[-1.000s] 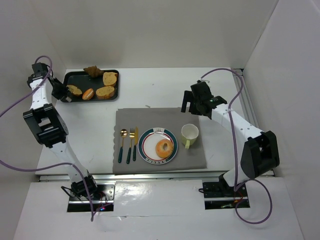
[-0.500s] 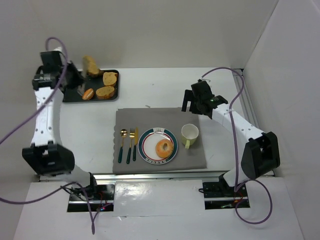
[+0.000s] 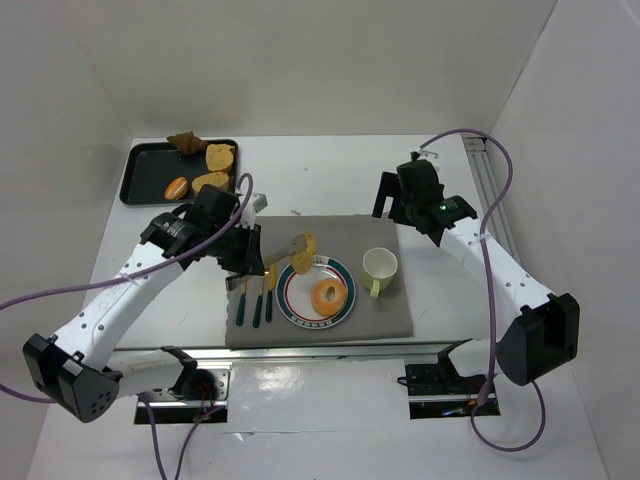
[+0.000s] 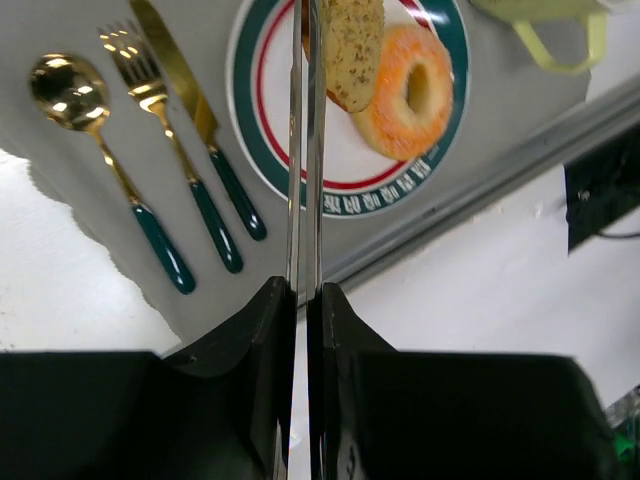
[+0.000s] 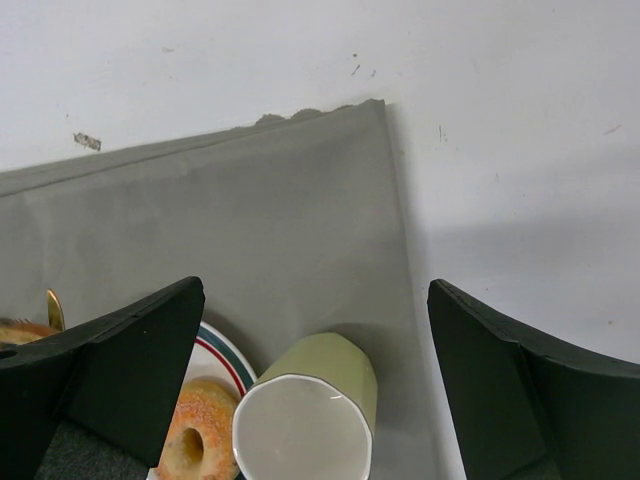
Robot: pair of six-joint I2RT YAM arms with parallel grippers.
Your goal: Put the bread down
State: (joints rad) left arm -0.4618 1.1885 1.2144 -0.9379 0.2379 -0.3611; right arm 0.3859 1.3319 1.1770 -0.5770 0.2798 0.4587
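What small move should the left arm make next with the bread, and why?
Probably lower it a little. The left claw is shut on the tongs, which seem to hold the bread above the plate, partly over the donut. The plate is bare on the side toward the knife, so a slight shift there seems wise.

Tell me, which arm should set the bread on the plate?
The left: left pincer holds tongs gripping the bread above the plate; right pincer hangs open, empty, near the cup.
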